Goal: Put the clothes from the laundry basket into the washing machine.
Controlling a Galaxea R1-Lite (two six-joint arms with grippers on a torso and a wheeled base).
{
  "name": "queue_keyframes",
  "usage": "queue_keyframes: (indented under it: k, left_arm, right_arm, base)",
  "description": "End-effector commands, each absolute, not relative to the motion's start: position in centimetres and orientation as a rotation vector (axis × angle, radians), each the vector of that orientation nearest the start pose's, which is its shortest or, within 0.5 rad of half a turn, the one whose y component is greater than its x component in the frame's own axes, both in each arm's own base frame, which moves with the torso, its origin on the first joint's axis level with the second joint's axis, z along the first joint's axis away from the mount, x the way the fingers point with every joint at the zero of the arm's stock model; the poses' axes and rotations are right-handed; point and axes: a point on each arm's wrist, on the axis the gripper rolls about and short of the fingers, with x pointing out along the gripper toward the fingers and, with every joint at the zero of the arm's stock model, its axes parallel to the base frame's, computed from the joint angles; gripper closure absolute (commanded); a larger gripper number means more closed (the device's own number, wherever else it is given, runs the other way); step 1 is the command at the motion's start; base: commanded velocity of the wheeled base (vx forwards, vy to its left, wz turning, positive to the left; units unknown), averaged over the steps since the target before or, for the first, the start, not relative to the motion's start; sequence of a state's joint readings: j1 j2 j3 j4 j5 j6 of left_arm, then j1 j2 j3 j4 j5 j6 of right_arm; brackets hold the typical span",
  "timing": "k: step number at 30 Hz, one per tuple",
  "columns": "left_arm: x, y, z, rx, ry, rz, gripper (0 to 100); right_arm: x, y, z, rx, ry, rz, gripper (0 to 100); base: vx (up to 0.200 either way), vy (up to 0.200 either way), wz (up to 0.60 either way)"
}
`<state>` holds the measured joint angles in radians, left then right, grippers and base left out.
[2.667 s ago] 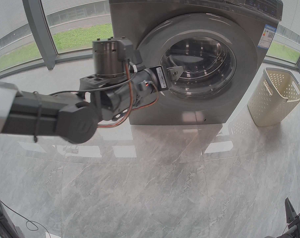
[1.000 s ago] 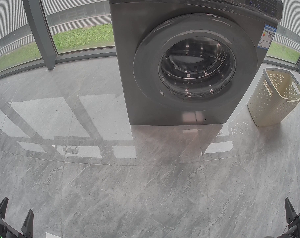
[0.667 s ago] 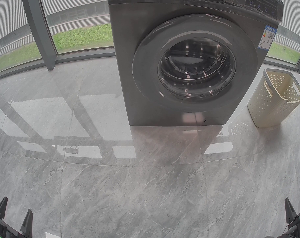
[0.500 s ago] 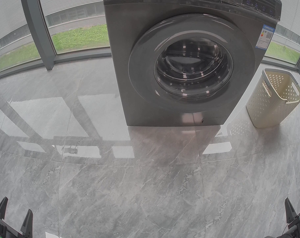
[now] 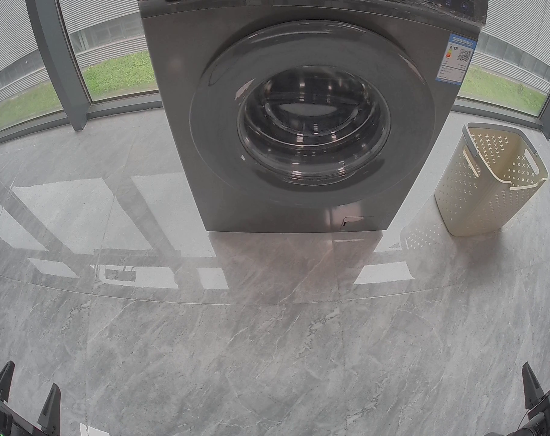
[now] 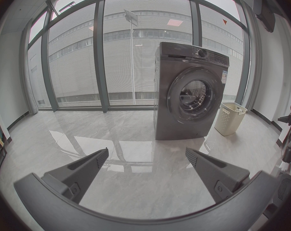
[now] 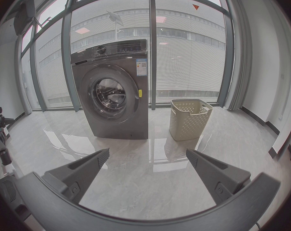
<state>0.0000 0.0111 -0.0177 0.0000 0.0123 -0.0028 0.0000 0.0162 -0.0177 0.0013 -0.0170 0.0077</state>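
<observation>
On the floor by the glazed wall, the washing machine (image 5: 172,122) stands front-on to the robot. Its round door (image 5: 314,116) is shut flush against the front panel.

The laundry basket (image 5: 468,201) stands upright on the floor (image 5: 275,346), just beside the machine's lower right-hand corner but not touching it. Its mouth faces up. No clothes show at the mouth or through the perforated walls, though the bottom of the basket is hidden. Whether any cloth lies behind the door glass cannot be told.

The left gripper (image 5: 29,378) hangs low, well back from the machine, with its jaws spread wide and nothing between them. The right gripper (image 5: 542,358) is in the same state on the other side, wide and empty.

The deciding relation is that the basket lies ahead of the right gripper and slightly inward of it, well apart, while the left gripper has the whole machine front between it and the basket. In my judgement the right arm is the nearer one for any reach into the basket, and that reach would have to come down from above. With the door shut, nothing can be loaded until it is opened.
</observation>
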Motion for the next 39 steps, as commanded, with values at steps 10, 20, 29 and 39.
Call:
queue_keyframes:
  k: [10, 20, 29, 39]
  left_arm:
    - [-2.2, 0.0, 7.6, -0.005, 0.005, 0.012, 0]
    - [-2.2, 0.0, 7.6, -0.009, 0.005, 0.014, 0]
    - [-2.2, 0.0, 7.6, -0.008, 0.005, 0.012, 0]
    - [-2.2, 0.0, 7.6, -0.009, 0.005, 0.012, 0]
  right_arm:
    - [-2.2, 0.0, 7.6, 0.008, 0.011, -0.017, 0]
    - [-2.2, 0.0, 7.5, 0.020, 0.009, -0.018, 0]
    - [-2.8, 0.0, 14.4, 0.021, -0.144, 0.067, 0]
    - [8.5, 2.7, 16.7, 0.308, 0.294, 0.361, 0]
  base:
    - [0.000, -0.060, 0.00]
    - [0.000, -0.120, 0.00]
    - [0.089, 0.000, 0.00]
    - [0.200, 0.000, 0.00]
